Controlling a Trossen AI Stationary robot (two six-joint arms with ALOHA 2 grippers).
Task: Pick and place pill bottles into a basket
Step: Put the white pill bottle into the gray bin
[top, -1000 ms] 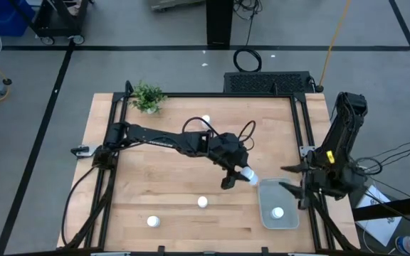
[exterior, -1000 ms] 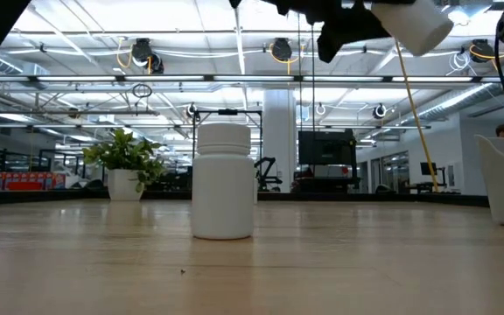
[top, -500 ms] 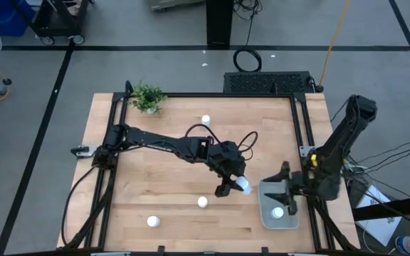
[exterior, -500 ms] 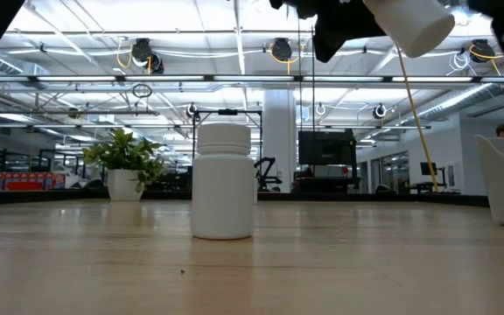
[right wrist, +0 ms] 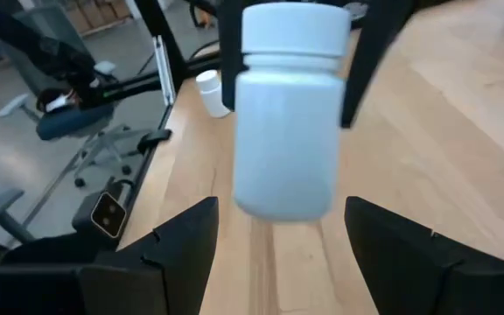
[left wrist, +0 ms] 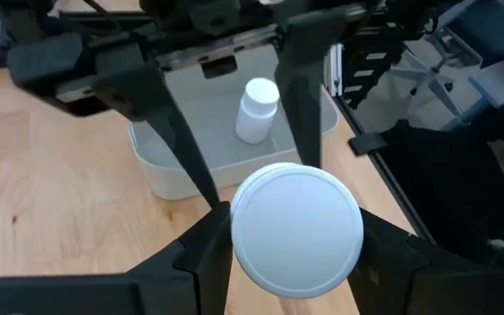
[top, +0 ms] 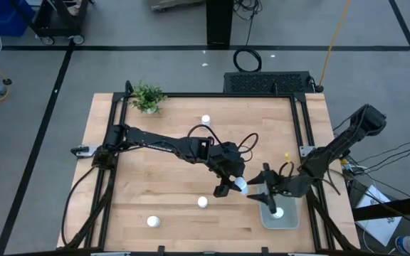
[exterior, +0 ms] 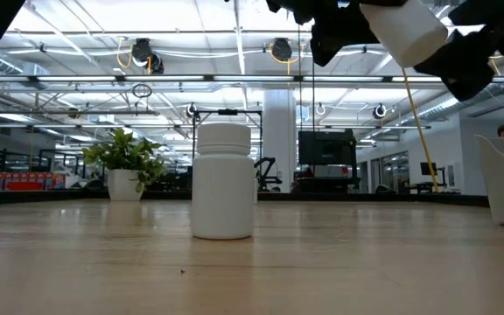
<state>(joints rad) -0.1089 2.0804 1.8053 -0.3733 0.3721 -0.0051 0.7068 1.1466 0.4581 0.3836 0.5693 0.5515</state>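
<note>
My left gripper is shut on a white pill bottle in the air just left of the pale basket. My right gripper is open over the basket's left rim. Its fingers stand on either side of the bottle's free end without touching it. One bottle stands on its base inside the basket. Three more stand on the table: far, near centre and near left. My left gripper pinches the bottle between its two fingers at its cap end. The fingers lie along the bottle, slanting down from the table's left. The cap faces the left wrist. The body sticks out toward my right gripper, tilted and clear of the table.
A small green potted plant stands at the table's far left corner. A black frame rail runs along the right edge beside the basket. Bare wood lies between the standing bottles.
My right gripper has swung from the table's right edge toward the left, over the basket, up to the held bottle, staying open. My left gripper has moved the bottle a little toward the near edge, then held still.
</note>
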